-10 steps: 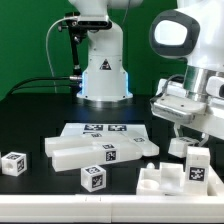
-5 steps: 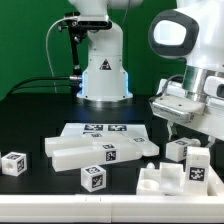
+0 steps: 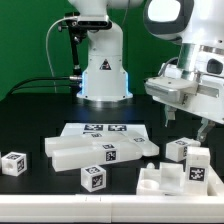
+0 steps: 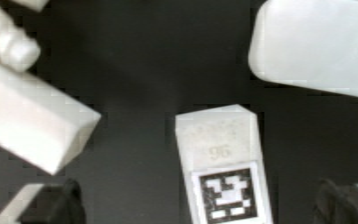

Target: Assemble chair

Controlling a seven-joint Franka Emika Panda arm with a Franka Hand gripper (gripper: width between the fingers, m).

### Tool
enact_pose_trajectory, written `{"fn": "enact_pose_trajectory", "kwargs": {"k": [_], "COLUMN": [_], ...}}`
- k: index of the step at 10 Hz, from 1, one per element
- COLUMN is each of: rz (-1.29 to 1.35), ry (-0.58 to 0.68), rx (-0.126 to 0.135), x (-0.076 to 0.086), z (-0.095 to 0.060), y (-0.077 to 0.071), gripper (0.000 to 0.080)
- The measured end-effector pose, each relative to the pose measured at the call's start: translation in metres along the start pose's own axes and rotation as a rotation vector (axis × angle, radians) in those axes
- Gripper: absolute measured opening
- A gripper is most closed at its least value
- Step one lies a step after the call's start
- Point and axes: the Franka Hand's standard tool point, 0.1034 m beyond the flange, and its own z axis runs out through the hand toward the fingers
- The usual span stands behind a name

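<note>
**Over the loose parts: nothing gripped, chair barely begun**

Between the fingers, wrist view: open air, with a tagged bar lying on the black table beneath the gap. The gripper hovers with its fingers wide apart, holding nothing. The tips are clear of every part.

Just below the fingers, exterior view: an upright tagged block and a small cube close beside it. I cannot tell whether they touch, or which of the two is the bar the wrist camera sees. The notched panel sits just beside them. Whether the block is seated in it or only stands behind it cannot be told.

Farther from the fingers: a short tagged bar and a long tagged bar lie side by side, with a tagged cube next to them. The marker board lies flat beyond the bars.

Farthest from the fingers: a lone cube, well apart from the rest.

Progress (judgement): early. No joint is clearly made, and the bars and cubes lie separate on the table. Possibly one block is mated to the panel. Nearly all of the joining is left. The next pick appears to be the part under the open fingers.
</note>
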Motion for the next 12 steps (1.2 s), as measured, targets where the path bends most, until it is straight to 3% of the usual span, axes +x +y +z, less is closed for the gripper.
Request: {"fn": "enact_pose_trajectory", "kwargs": {"k": [2, 7, 10, 12], "rz": [0.102, 0.716, 0.880, 1.131], "ry": [0.000, -0.011, -0.013, -0.013], "rx": [0.001, 0.075, 0.072, 0.103], "x": [0.000, -0.030, -0.029, -0.033], "z": [0.000, -0.014, -0.013, -0.013], "y": [0.000, 0.011, 0.011, 0.009], "gripper": [0.0648, 0.0648, 0.0648, 0.0648]}}
